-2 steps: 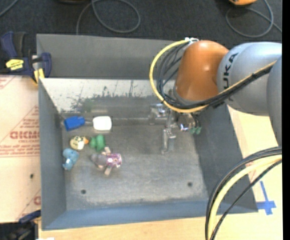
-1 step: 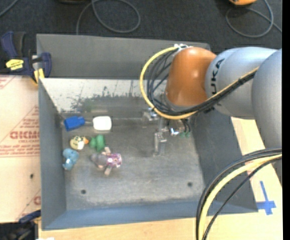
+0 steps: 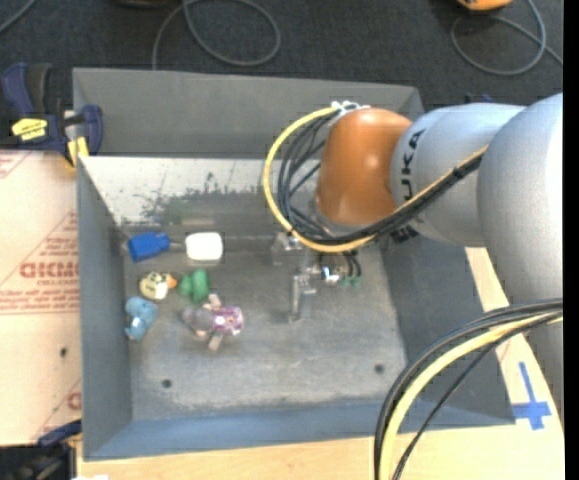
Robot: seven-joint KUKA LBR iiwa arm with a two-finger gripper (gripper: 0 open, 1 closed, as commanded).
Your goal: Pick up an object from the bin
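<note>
Gripper (image 3: 304,290) hangs over bare floor of grey metal bin (image 3: 269,393), frame centre | spread or closed: cannot tell | pink translucent plastic toy (image 3: 219,320) nearest, left, apart; perhaps lining up.

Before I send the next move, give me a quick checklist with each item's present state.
1. Gripper over a target: not ok; it hangs over bare bin floor near the middle, to the right of the things.
2. Candidates in view: ok; blue block, white block, green piece and pink-purple piece lie in the left half.
3. Nearest candidate: ok; the pink-purple piece, apart from the gripper.
4. Candidate isolated: not ok; the green piece lies close beside it.
5. Gripper's height above the floor: cannot tell.
6. Gripper away from the bin's walls: ok.
</note>
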